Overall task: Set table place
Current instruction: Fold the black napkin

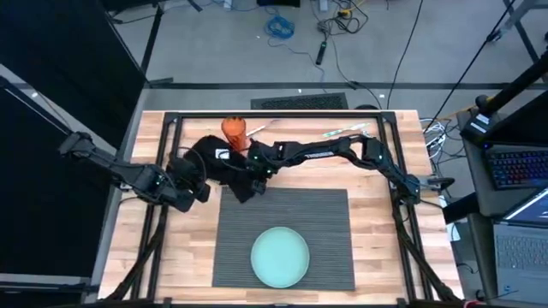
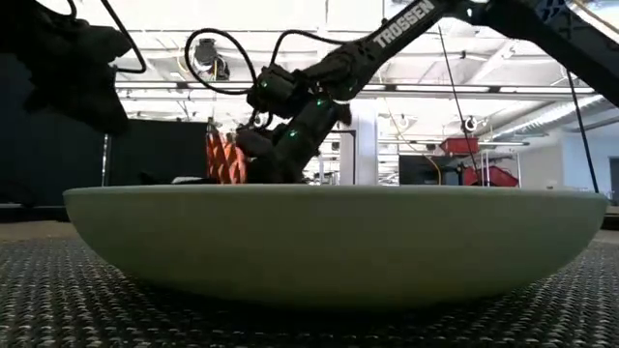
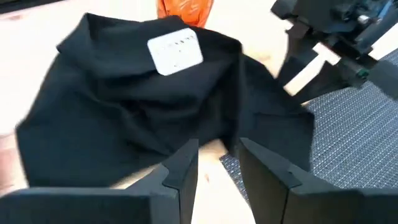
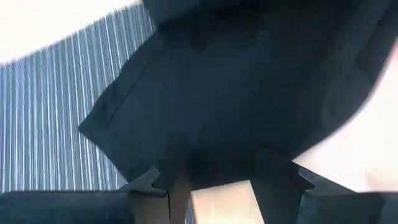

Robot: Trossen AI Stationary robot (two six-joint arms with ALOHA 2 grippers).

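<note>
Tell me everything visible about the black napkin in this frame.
The black napkin is soft dark cloth with a stitched hem and a white label, crumpled rather than flat. It lies on the wooden table just beyond the grey placemat, one corner overlapping the mat's far left corner. An orange object sits right behind it. The right gripper is over it, fingers straddling its edge; the left gripper is open beside it.

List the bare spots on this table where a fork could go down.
Free: ribbed grey placemat right of the round teal plate, and bare wood beyond it. Crowded: the placemat's far-left corner, with black cloth napkin, orange object and both hands.
</note>
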